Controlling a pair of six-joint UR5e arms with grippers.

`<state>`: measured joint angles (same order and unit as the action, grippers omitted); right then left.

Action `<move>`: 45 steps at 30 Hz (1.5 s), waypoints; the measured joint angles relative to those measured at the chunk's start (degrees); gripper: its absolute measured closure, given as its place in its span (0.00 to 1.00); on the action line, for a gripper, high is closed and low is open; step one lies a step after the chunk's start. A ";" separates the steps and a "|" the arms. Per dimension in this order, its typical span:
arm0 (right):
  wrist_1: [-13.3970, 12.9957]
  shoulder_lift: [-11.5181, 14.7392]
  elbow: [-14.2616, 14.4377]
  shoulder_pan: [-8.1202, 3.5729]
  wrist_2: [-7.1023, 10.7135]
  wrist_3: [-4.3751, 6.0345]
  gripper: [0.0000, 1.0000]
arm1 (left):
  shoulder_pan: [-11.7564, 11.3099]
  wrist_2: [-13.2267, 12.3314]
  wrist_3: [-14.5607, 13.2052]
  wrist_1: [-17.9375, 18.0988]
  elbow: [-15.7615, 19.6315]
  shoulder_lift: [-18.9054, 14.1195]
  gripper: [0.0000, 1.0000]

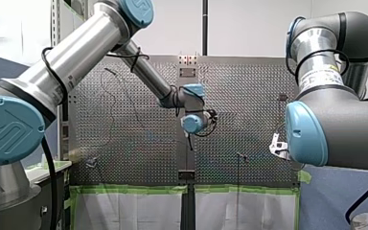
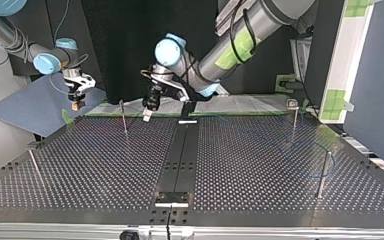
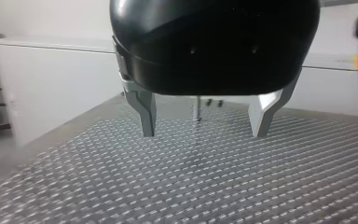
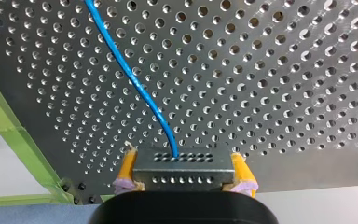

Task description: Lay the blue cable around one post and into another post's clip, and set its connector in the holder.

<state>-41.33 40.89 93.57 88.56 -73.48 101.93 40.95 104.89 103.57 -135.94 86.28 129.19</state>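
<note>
Blue cable (image 4: 135, 79) comes out of the connector (image 4: 182, 161) and runs away ahead of my right gripper (image 4: 184, 173), lying in a loose curve over the perforated table (image 4: 279, 70). The right gripper is clamped on the connector. Its yellow pads (image 4: 127, 169) press the two short sides, and the metal block with rows of small holes sits square between them. The cable exits from the middle of the block's front face. The table's edge shows on both sides of this gripper, about level with the connector. Green tape (image 4: 14, 135) lines another table edge off to one side, ahead of the pads.

My left gripper (image 3: 204, 133) has a black body and metal fingers (image 3: 147, 116), spread wide with nothing between them. The tips hang well above the table. A thin post (image 3: 197, 109) stands ahead of it, seen through the gap between the fingers and well apart from the tips. The top view shows the two grippers apart from each other, the left one over the table and the right one out past its edge.
</note>
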 joint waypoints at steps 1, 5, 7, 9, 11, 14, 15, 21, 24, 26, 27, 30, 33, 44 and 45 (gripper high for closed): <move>-0.01 0.00 0.00 0.02 0.02 0.01 0.98 | -0.59 -0.59 0.20 0.57 0.60 -0.59 0.00; -0.07 -0.01 0.00 0.06 0.32 0.03 0.98 | -2.14 -2.09 0.39 2.45 2.48 -2.47 0.00; -0.11 -0.01 0.00 0.07 0.42 0.04 0.98 | -2.40 -2.34 0.43 3.58 3.57 -3.57 0.00; -0.09 0.00 0.00 0.10 0.48 0.04 0.98 | -2.44 -2.21 0.42 4.46 4.48 -4.47 0.00; -0.05 0.00 0.00 0.10 0.50 0.04 0.98 | -2.38 -1.86 0.42 5.49 5.50 -5.49 0.00; -0.01 0.00 0.00 0.13 0.51 0.04 0.98 | -2.31 -1.60 0.42 7.04 7.03 -7.03 0.00; -0.01 0.01 0.00 0.14 0.52 0.04 0.98 | -2.30 -1.56 0.41 7.49 7.51 -7.51 0.00; 0.03 0.01 0.00 0.20 0.52 0.04 0.98 | -2.27 -0.92 0.36 10.46 10.45 -10.45 0.00; 0.03 0.01 0.00 0.27 0.52 0.04 0.98 | -2.26 0.24 0.22 11.52 12.01 -12.01 0.00; 0.02 -0.01 0.00 0.26 0.52 0.04 0.98 | -2.26 0.96 0.15 11.82 13.13 -13.11 0.00; 0.02 -0.01 0.00 0.26 0.52 0.04 0.98 | -2.26 1.27 0.12 11.86 13.58 -13.57 0.00; 0.01 -0.03 0.00 0.27 0.53 0.04 0.98 | -2.26 2.30 -0.38 11.76 15.06 -14.87 0.00; 0.02 -0.02 0.00 0.30 0.66 0.04 0.98 | -2.24 2.85 -1.17 11.69 16.66 -14.91 0.00; 0.01 -0.01 0.00 0.43 1.04 0.04 0.98 | -2.18 3.11 -0.54 11.60 22.65 -14.67 0.00; 0.01 -0.01 0.01 0.43 1.05 0.04 0.98 | -2.18 3.13 -0.52 11.60 23.07 -14.69 0.00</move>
<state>-41.31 40.87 93.57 88.99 -72.44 101.97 38.77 108.01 103.05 -124.35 109.36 114.50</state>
